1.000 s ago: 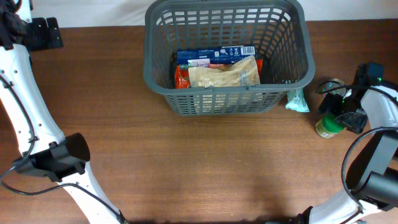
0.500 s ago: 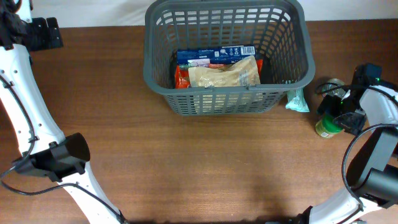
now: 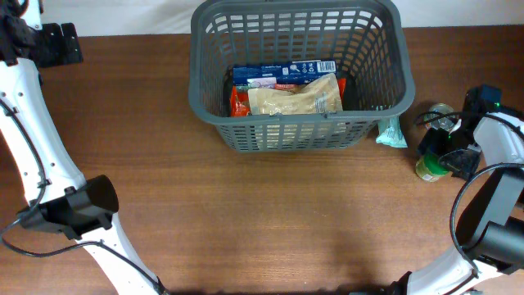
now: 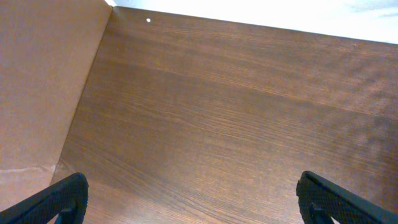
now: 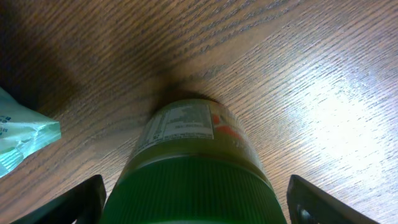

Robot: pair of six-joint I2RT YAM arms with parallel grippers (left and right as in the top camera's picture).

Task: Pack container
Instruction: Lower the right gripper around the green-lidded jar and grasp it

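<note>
Overhead: looking down on a brown wood-grain bench (image 3: 246,213) meeting a white backdrop (image 3: 131,16) at the far edge. Sitting far-centre, one dark grey container (image 3: 286,135), holding three packs: one blue box (image 3: 282,74), one tan pouch (image 3: 295,100), one red packet (image 3: 237,102). Lying just beside its near right corner, one pale green sachet (image 3: 391,133). Standing further right, one green-lidded jar (image 3: 427,168), with the right claw (image 3: 446,156) straddling it. Hanging at the far left corner, the left claw (image 3: 59,45).

Left wrist: showing wood grain, a tan panel (image 4: 43,93) at left, and two fingers (image 4: 56,199) spreading wide, gripping nothing.

Right wrist: hanging over the jar, two fingers (image 5: 81,199) standing apart on either side, not visibly pressing it; sachet corner peeking in at left.
</note>
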